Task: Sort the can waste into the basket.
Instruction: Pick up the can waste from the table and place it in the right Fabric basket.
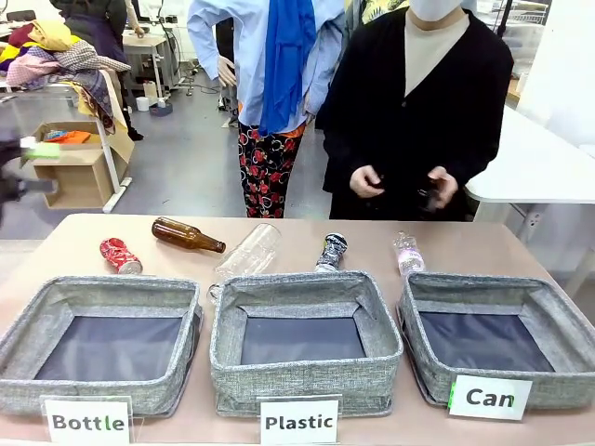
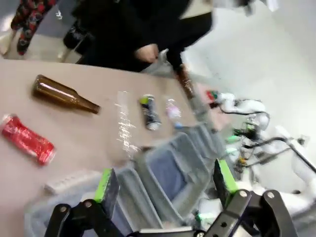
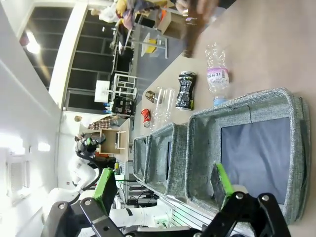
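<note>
The left jaws stand wide with nothing between them, their green pads (image 2: 106, 185) hanging over blurred grey bins. The right jaws are equally wide and hold nothing; their pads (image 3: 220, 180) hover above the near rim of the basket (image 3: 242, 103), whose dark floor is bare.

In the front view, 3 grey bins sit in a row along the near edge of the desk (image 1: 84, 232). The basket (image 1: 558, 297) is at the 3 o'clock end, fronted by a white card (image 1: 490, 398) reading "Can". The Plastic bin (image 1: 307, 283) is in the middle and the Bottle bin (image 1: 102, 288) is at the 9 o'clock end.

Both cans lie on the desk outside the basket. The red can (image 1: 121, 255) lies on its side at 12 o'clock from the Bottle bin, just behind its far rim and well apart from the basket. The black can (image 1: 331, 252) is at the far rim of the Plastic bin, at about 10 o'clock from the basket.

A brown bottle (image 1: 186, 235) lies at 2 o'clock from the red can. A clear bottle (image 1: 249, 251) lies between it and the black can. A small plastic bottle (image 1: 407, 253) lies at the basket's far left corner, at 3 o'clock from the black can.

A person in a black top stands at 12 o'clock behind the desk, with both hands (image 1: 365, 181) at waist height.
</note>
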`<state>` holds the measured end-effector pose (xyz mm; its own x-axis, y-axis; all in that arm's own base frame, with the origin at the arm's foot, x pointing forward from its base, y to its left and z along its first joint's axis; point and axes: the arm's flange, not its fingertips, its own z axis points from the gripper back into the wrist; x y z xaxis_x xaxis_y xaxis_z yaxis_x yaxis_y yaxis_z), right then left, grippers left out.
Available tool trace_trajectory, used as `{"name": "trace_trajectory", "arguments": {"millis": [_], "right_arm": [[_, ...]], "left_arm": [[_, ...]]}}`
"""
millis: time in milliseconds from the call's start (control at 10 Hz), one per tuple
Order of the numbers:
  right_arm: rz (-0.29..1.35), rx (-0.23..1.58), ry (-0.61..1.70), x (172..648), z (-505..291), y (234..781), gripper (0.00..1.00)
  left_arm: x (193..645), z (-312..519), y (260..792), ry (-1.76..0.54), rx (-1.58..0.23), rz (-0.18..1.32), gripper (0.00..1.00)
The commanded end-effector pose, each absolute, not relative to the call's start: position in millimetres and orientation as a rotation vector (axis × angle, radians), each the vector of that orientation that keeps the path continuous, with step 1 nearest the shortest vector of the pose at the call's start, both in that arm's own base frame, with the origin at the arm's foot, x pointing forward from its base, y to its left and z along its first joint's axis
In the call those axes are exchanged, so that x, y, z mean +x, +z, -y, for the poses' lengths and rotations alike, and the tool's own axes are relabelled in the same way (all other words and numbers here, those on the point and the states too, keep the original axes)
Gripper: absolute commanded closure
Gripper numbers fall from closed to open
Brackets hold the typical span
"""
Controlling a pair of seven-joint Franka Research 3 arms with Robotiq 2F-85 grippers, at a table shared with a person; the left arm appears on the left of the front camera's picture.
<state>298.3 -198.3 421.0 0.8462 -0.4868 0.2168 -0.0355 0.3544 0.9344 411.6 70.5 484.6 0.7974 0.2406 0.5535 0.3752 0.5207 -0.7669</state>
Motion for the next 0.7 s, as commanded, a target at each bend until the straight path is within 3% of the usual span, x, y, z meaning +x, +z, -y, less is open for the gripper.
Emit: {"name": "trace_trajectory", "arguments": {"millis": [0,200,400,600], "right_arm": [[0.543,1.200,-0.295,302.2,199.4,422.2,0.00],[0.543,1.200,-0.295,302.2,199.4,422.2,0.00],[0.543,1.200,-0.295,302.2,199.4,422.2,0.00],[0.543,1.200,-0.295,302.2,199.4,422.2,0.00]], "left_arm": [[462.6,-38.5,483.7,0.032,-0.704,0.567,0.00],[491.2,-17.6,480.8,0.083,-0.324,0.545,0.00],[496.0,-2.1,466.0,0.004,-0.152,0.469,0.00],[490.4,-1.8,469.4,0.073,-0.089,0.553,0.00]]}}
